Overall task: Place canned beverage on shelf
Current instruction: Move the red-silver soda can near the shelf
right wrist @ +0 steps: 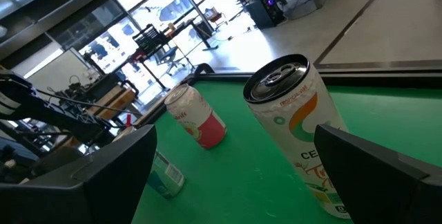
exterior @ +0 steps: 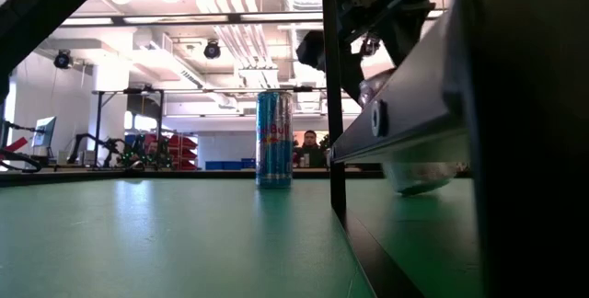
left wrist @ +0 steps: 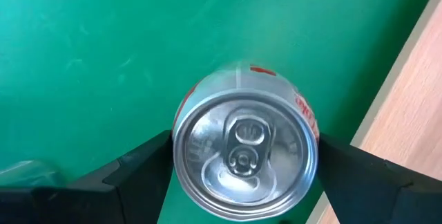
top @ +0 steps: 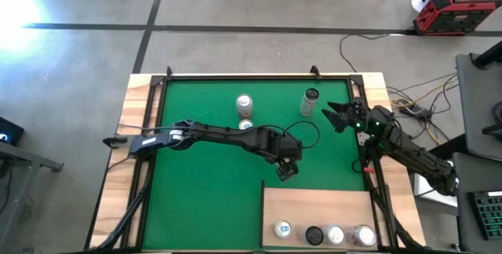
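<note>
The can (left wrist: 243, 148) I am carrying stands upright between the two fingers of my left pincer (top: 287, 169), its pull-tab top facing the wrist camera, the fingers clamped on its sides. It hangs over the green mat (top: 204, 199), just beside the far edge of the shelf (top: 314, 207), a pale wood panel that lies toward the near right corner of the table. I judge the coming move is short: carry the can across that edge and set it down upright (four cans already line the shelf's near edge, so the bare wood in front of them is the room I have).

My right pincer (top: 333, 116) waits with its fingers spread wide, just beside a tall orange-and-white can (right wrist: 304, 127). Two more cans (top: 245, 111) stand on the mat.
</note>
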Action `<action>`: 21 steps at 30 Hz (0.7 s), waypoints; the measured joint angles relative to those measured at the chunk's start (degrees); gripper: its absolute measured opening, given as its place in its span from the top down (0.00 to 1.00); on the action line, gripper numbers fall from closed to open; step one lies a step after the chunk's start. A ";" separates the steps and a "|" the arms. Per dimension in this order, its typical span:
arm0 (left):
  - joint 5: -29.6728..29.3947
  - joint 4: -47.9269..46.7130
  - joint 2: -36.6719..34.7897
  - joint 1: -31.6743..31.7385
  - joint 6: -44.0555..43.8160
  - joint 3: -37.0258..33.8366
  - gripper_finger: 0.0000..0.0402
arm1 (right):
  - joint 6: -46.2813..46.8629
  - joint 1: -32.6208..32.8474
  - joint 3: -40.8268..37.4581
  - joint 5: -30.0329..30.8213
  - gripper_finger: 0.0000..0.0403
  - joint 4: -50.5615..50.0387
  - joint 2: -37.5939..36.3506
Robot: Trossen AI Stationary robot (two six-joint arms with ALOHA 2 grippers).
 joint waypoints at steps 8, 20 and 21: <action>-0.17 -4.92 -1.67 0.45 0.82 -0.08 0.23 | 0.00 -0.02 0.00 0.02 0.05 0.00 0.00; -0.66 -10.44 -0.67 0.56 -2.33 -0.08 0.23 | 0.00 0.00 0.00 0.02 0.05 -0.02 0.00; -0.76 -9.99 -0.58 0.56 -2.27 -0.08 0.23 | -0.02 -0.02 0.00 0.00 0.05 -0.02 0.00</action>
